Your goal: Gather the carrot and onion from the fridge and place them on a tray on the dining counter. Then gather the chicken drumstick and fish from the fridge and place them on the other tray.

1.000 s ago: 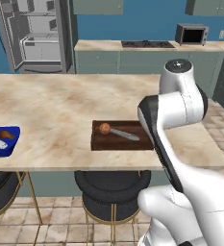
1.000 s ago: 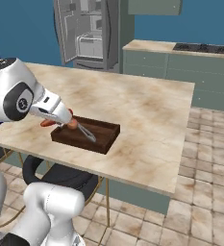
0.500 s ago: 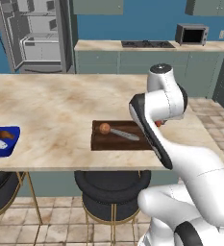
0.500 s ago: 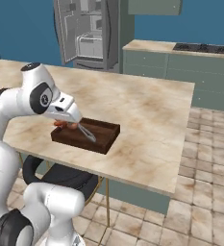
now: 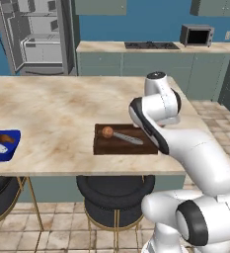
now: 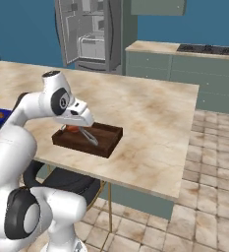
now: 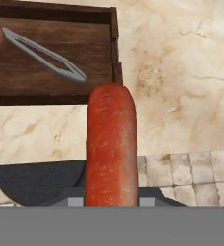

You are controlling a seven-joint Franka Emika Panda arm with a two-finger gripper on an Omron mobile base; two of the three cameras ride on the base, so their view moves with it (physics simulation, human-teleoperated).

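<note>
Gripping the carrot (image 7: 110,144), the fingers are holding it lengthwise along the hand's line of sight, over the worktop (image 5: 52,113) edge. Its far tip is pointing toward the wooden tray (image 7: 46,62) lying just ahead.

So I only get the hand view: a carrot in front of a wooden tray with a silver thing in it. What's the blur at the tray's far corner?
Observer: A round onion, lying in the wooden tray beside the silver thing.
Visitor: Is there any other tray?
Observer: Yes, a blue tray further along the counter, holding a brown item and a pale one.
Visitor: Where might this carrot have come from?
Observer: I can't tell, but a fridge stands open behind the counter.
</note>
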